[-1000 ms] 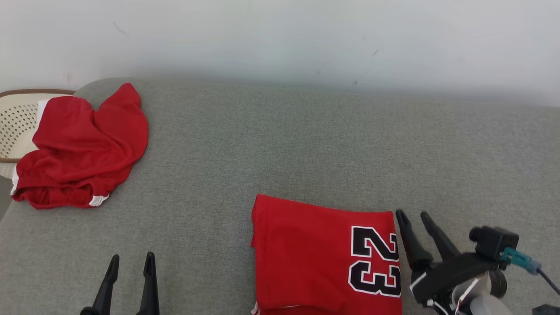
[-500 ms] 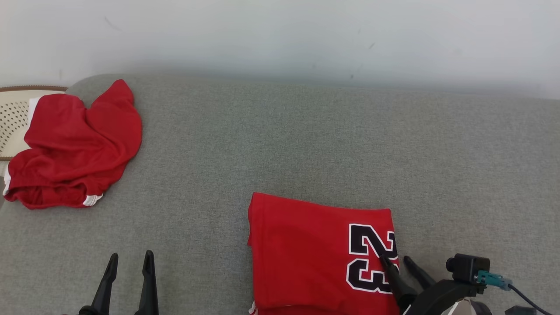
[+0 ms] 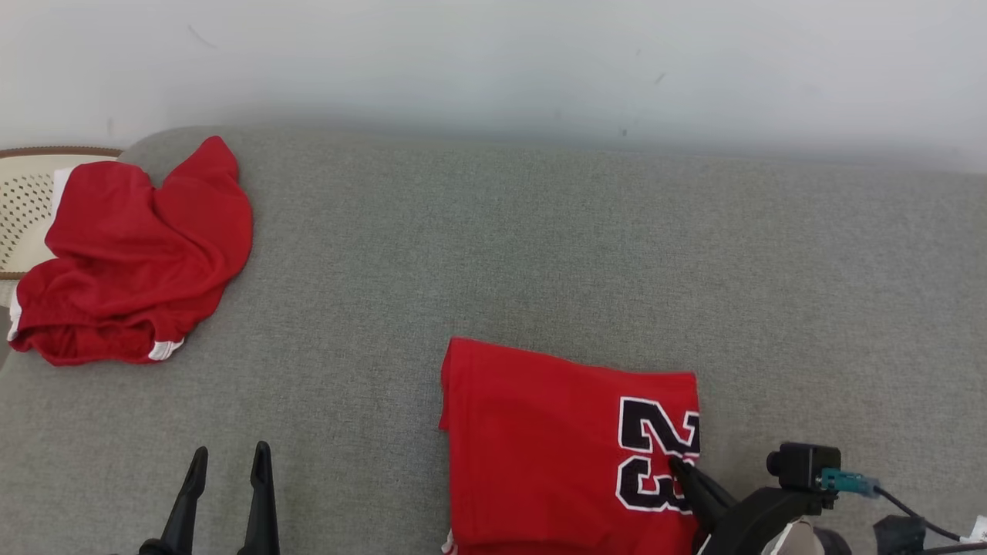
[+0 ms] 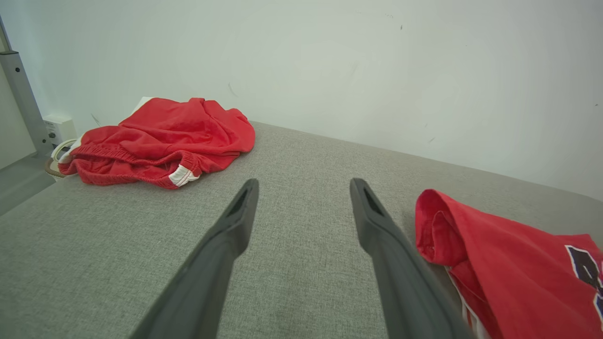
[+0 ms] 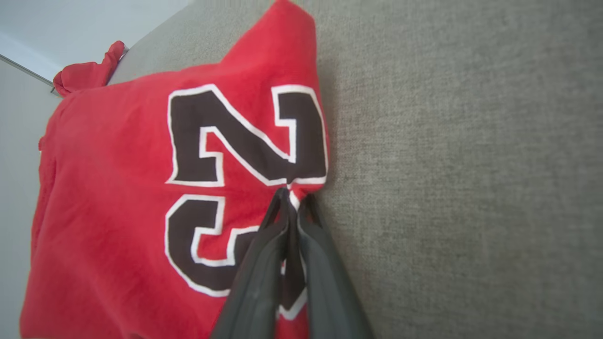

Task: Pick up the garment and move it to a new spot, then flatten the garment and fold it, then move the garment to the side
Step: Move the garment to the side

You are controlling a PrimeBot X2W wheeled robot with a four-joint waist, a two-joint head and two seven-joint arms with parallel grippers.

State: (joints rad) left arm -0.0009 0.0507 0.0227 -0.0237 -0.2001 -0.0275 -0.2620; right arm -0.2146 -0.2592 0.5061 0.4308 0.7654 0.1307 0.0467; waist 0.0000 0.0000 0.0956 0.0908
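Okay, step: fold's done, we reckon; moving aside now.
Garment [image 3: 555,447]: folded, 5 o'clock on the cushion [image 3: 540,254].
Right gripper [image 5: 292,197]: pinched onto its 3 o'clock edge.
Left gripper [image 3: 229,459]: wide, empty.
Next: gentle slide, keeping the fold.

On padded surface [image 3: 540,254], folded garment [image 3: 540,447] lies flat w/ its R edge pinched between the fingers of R gripper [image 3: 682,466] by the numerals; rest of the cloth spreads L of those fingertips, bare surface to their R and ahead. L gripper [image 3: 229,460] sits well apart to the L over bare surface, folded garment's L edge near, off to the R of its R finger. Crumpled garment [image 3: 139,254] lies far ahead-L of the L fingers at surface's far-L corner, overlapping a basket [image 3: 23,208] at the edge; wall [image 3: 493,62] behind all.
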